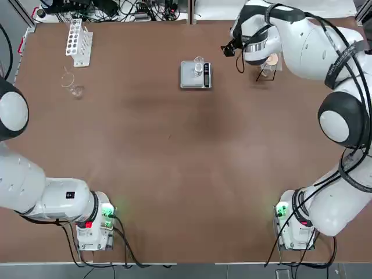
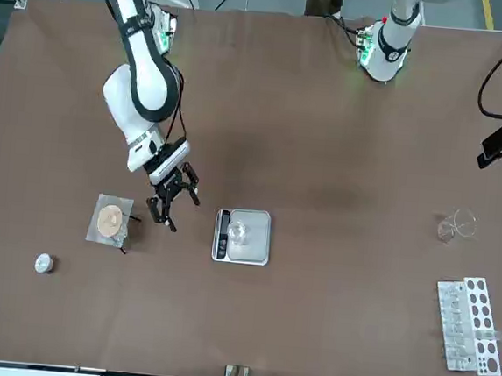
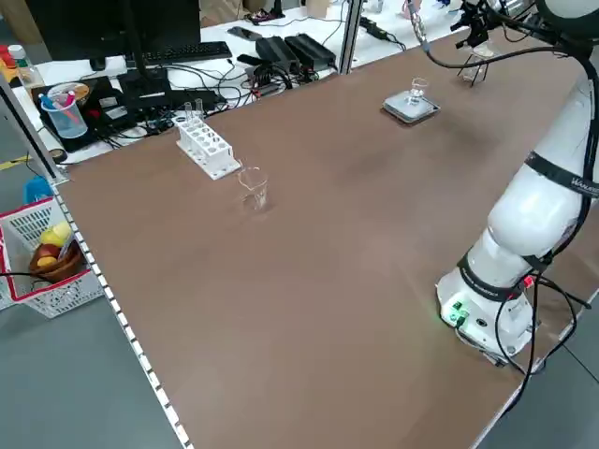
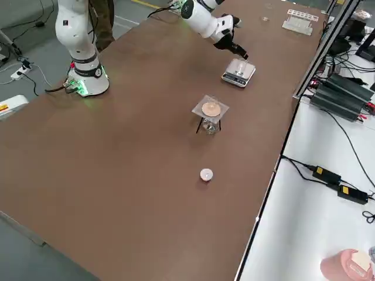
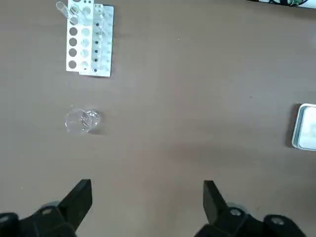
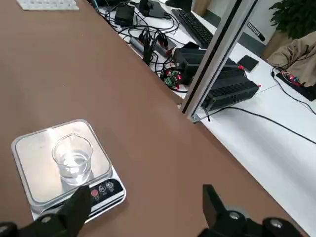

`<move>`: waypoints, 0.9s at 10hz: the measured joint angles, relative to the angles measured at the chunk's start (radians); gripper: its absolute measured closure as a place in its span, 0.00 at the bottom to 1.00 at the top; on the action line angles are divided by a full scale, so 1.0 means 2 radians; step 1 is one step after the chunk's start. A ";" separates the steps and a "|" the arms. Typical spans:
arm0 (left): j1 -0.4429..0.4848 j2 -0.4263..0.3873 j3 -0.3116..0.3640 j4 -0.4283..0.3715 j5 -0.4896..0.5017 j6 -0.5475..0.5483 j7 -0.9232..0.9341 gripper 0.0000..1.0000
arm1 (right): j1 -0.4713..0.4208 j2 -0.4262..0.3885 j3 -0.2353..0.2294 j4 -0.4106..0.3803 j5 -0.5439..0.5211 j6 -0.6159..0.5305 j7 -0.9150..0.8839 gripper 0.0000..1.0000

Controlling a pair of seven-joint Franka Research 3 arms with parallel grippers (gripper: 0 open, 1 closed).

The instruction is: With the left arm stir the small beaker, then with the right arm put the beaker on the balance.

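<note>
The small beaker [image 6: 73, 158] stands upright on the metal plate of the balance [image 6: 100, 188], with a little clear liquid in it. In the top view the beaker [image 1: 199, 68] and balance [image 1: 188, 76] sit at the far middle of the table. My right gripper [image 6: 145, 207] hovers open and empty just to the right of the balance, apart from the beaker; the front view shows the right gripper [image 2: 172, 204] beside the balance [image 2: 254, 238]. My left gripper [image 5: 146, 197] is open and empty, high over the left side of the table.
A wider glass vessel with a rod [image 1: 73, 88] and a white test-tube rack [image 1: 78, 42] stand at the far left. A tripod with a gauze pad [image 2: 112, 220] stands right of the balance, under the right arm. A small white round object [image 2: 44, 263] lies at the far right.
</note>
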 joint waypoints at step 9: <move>-0.001 0.001 -0.010 0.000 0.000 0.000 -0.001 0.00 | -0.010 -0.034 -0.003 0.002 -0.277 -0.055 0.500 0.00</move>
